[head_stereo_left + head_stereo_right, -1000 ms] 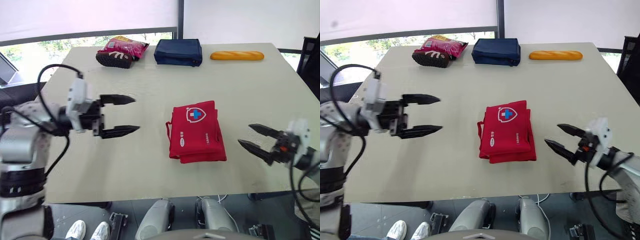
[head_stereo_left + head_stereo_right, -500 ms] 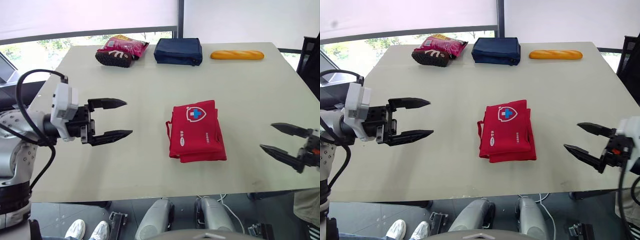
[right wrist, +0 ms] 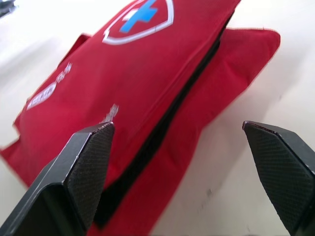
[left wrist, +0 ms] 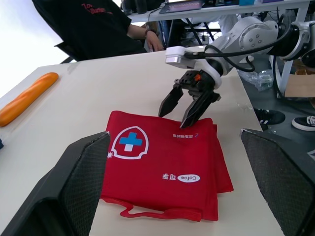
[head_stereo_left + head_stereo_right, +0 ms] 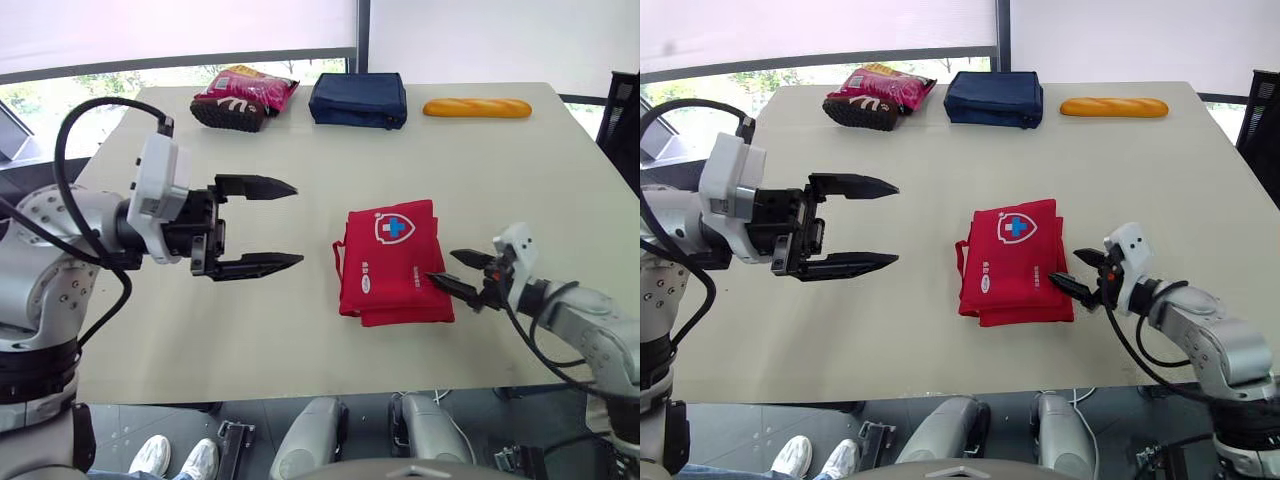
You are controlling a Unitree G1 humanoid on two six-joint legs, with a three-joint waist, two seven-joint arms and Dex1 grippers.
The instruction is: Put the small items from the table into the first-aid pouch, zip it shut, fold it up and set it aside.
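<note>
Person (image 4: 91, 29) in black cut off at the view's edge, first-aid pouch (image 5: 392, 262) — small print unreadable.

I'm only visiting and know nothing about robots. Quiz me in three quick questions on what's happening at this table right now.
1. Fill in: the left gripper and the right gripper both have their fingers ____.
2. Which one is nearer the red first-aid pouch? A) left gripper B) right gripper
3. True or false: the bread loaf lies on top of the pouch.
Key: 1 open; 2 B; 3 false.
</note>
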